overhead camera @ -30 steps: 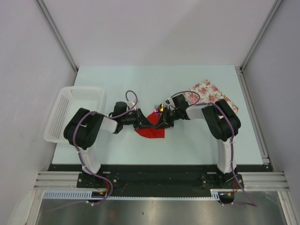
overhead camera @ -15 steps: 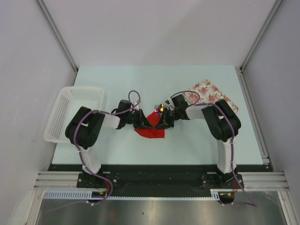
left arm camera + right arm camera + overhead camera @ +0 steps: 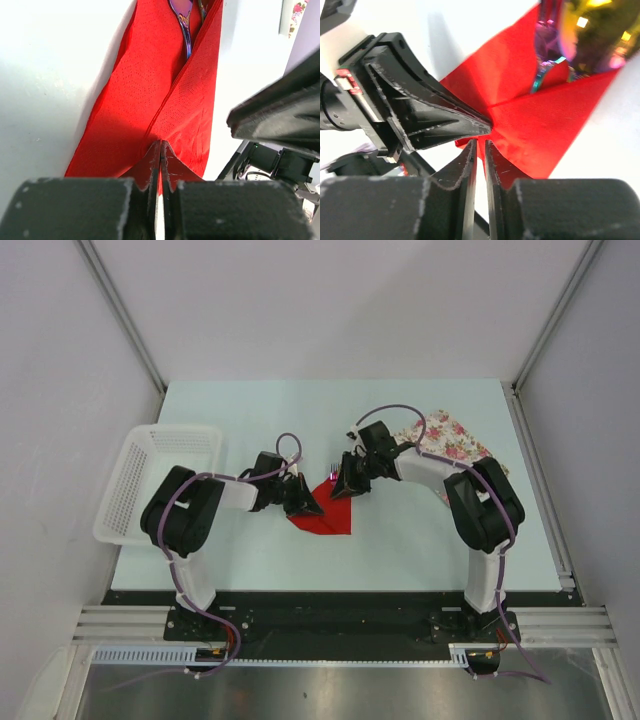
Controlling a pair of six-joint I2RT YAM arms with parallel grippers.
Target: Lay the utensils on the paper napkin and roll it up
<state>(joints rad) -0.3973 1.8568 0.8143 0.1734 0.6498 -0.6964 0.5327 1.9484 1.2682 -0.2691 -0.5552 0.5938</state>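
Note:
The red paper napkin (image 3: 326, 519) lies mid-table, folded up along a crease. My left gripper (image 3: 308, 505) is shut on its near corner, pinching the raised fold (image 3: 160, 146). A purple utensil handle (image 3: 186, 30) lies in the fold at the far end. In the right wrist view the spoon's gold bowl (image 3: 600, 30) rests against the napkin (image 3: 545, 120). My right gripper (image 3: 480, 142) is just off the napkin's edge, its jaws a narrow gap apart with nothing between them. It sits a little above and beyond the left fingers (image 3: 435, 122). From above it hovers by the utensils (image 3: 334, 474).
A white mesh basket (image 3: 170, 430) stands at the table's left edge. A white cloth with pink flowers (image 3: 450, 438) lies at the back right, behind the right arm. The two arms meet over the middle of the table.
My left gripper has closed on the napkin's fold. My right gripper has drawn back from the napkin toward the far side.

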